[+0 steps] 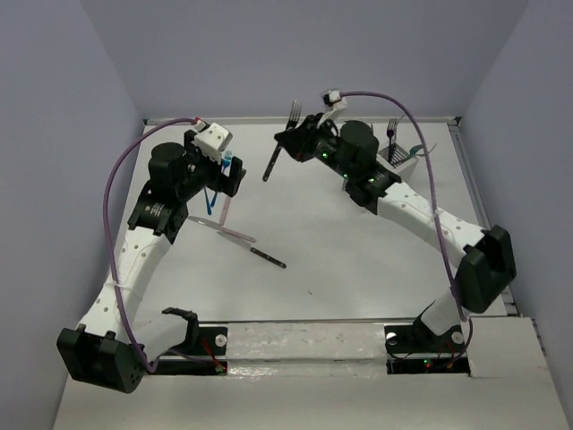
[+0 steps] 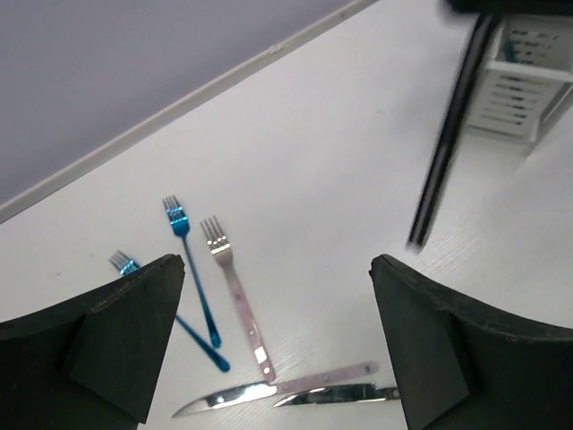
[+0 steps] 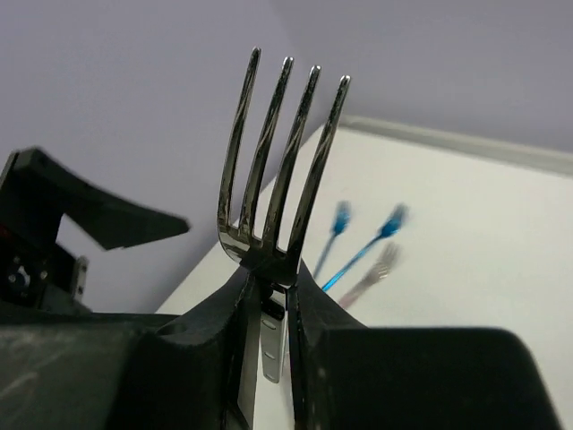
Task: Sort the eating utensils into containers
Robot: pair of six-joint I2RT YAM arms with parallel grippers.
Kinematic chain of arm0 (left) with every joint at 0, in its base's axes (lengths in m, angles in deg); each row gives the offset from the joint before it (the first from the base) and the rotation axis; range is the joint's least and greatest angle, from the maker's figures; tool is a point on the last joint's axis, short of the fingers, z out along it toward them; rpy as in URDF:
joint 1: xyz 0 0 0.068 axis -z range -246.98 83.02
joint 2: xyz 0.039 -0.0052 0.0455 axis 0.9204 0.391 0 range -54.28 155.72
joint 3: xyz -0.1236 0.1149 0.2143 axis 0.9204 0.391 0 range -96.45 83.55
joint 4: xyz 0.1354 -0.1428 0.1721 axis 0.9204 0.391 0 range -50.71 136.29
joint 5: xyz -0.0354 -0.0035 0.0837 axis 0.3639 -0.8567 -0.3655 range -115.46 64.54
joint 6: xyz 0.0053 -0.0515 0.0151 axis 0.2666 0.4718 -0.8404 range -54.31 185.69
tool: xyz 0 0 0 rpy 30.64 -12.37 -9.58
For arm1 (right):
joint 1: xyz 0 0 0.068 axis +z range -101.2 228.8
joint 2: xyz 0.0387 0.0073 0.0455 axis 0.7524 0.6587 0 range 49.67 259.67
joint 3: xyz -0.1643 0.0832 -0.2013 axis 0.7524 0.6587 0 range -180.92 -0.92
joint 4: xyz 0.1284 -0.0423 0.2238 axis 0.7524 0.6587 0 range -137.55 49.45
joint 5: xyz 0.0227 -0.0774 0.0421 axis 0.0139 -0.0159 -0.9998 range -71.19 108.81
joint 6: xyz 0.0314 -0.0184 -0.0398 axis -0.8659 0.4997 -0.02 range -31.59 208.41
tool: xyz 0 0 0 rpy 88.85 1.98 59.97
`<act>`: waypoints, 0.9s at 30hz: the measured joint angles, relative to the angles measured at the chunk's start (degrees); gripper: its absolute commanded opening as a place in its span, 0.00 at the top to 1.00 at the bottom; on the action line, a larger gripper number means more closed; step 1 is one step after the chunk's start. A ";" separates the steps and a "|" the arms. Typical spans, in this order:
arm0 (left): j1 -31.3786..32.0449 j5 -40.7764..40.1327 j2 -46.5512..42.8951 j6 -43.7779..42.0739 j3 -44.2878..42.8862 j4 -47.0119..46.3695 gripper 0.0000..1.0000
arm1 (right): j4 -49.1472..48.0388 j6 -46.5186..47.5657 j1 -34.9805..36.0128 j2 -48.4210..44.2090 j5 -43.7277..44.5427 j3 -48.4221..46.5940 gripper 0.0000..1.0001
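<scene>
My right gripper is shut on a dark fork and holds it in the air over the far middle of the table, tines pointing up between its fingers. The white slatted caddy stands at the far right with a purple fork upright in it; it also shows in the left wrist view. My left gripper is open and empty above two blue forks, a pink fork, a pink-handled knife and a dark knife.
The loose utensils lie left of centre on the white table. A dark knife lies nearest the middle. Grey walls close in the back and both sides. A teal handle sticks out of the caddy.
</scene>
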 measured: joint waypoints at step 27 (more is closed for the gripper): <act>-15.85 -10.14 8.63 -6.58 18.21 -6.60 0.01 | 8.85 22.45 -31.17 0.24 36.96 6.49 1.00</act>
